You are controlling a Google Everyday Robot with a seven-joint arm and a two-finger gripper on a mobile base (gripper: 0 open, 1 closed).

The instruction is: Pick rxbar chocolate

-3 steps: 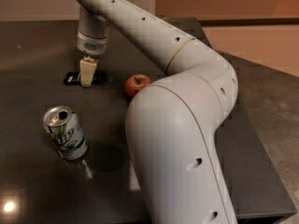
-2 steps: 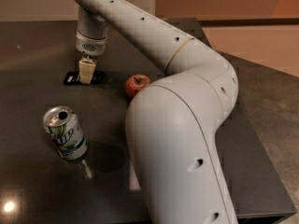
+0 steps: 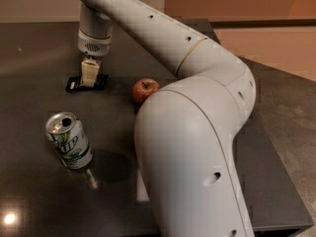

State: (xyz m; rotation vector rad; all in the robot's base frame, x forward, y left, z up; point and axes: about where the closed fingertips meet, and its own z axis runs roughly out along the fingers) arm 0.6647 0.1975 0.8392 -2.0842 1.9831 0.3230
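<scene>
Black rxbar chocolate flat on table, left of apple | end effector upon its middle, grip state we cannot tell | step: grasping | next, we judge: firm clamp, straight lift

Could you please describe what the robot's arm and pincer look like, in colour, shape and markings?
The arm is a thick, smooth off-white shell of rounded segments, dotted with small dark holes, with a thin tan ring at one joint; no cables show. The small cream-coloured pincer, below a grey vented collar, is at the flat black rectangular wrapper.
</scene>
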